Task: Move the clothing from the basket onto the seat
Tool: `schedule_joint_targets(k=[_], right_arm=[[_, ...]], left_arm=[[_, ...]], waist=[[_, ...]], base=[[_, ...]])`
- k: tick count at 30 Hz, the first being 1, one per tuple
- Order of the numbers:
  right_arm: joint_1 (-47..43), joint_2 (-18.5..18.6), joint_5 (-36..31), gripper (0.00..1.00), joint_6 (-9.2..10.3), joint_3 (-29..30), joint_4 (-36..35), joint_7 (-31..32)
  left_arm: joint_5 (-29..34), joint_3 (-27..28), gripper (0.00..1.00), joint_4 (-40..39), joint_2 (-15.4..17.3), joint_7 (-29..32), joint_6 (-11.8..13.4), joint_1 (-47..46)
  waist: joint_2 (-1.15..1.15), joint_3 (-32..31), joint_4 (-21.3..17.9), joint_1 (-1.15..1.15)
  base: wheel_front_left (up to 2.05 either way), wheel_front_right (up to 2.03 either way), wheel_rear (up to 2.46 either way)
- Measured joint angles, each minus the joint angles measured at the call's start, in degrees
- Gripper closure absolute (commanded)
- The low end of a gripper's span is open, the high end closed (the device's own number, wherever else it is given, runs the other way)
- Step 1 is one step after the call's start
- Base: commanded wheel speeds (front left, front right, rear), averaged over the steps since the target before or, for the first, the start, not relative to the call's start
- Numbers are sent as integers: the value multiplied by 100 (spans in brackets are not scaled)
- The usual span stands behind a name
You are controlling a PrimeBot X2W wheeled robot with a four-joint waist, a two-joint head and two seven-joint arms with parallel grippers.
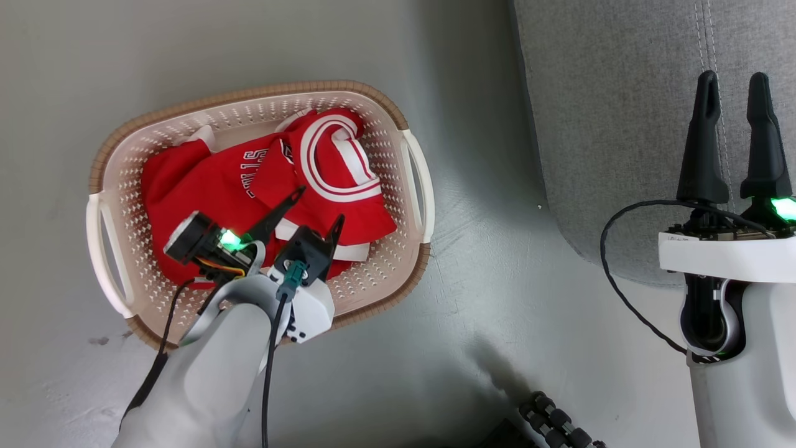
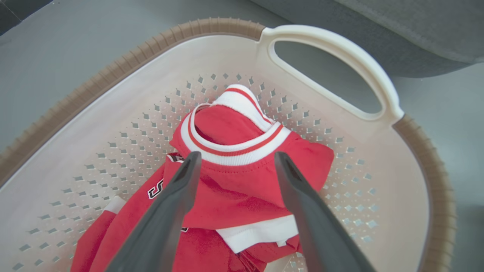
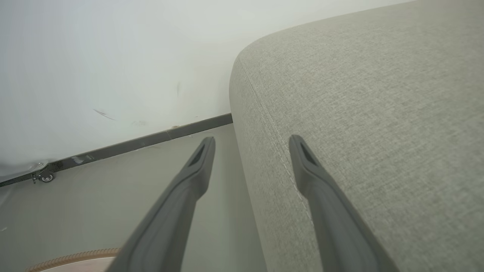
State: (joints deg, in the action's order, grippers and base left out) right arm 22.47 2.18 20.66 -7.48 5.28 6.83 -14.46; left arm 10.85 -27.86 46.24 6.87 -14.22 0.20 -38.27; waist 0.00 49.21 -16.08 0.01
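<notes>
The red clothing (image 1: 236,186) lies crumpled in the cream basket (image 1: 385,274) on the floor. One piece has white stripe trim (image 2: 234,151), the other dark lettering (image 1: 252,174). My left gripper (image 1: 320,205) hangs open just above the garments, its fingers (image 2: 177,196) straddling the striped collar without closing on it. My right gripper (image 1: 734,93) stands open and empty over the edge of the grey seat (image 1: 622,124). In the right wrist view its fingers (image 3: 193,177) point along the seat's rounded side (image 3: 359,113).
The basket's white handle (image 2: 340,53) faces the seat, with bare grey floor (image 1: 485,280) between them. A white wall with a dark skirting (image 3: 151,139) runs behind the seat. A black ribbed part (image 1: 553,417) of the robot's base shows at the bottom.
</notes>
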Motion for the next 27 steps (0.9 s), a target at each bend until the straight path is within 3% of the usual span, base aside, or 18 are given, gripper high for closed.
schedule_joint_targets(k=[16,27], right_arm=[[82,-1,190,0,0,-107,91,-14],[230,-2,260,0,-1,-225,97,-15]], left_arm=[[52,-11,0,411,89,-1,35,-453],[242,-57,0,653,159,-1,342,-686]], waist=[[0,317,-281,0],[0,437,-429,0]], base=[[0,0,0],[0,0,0]])
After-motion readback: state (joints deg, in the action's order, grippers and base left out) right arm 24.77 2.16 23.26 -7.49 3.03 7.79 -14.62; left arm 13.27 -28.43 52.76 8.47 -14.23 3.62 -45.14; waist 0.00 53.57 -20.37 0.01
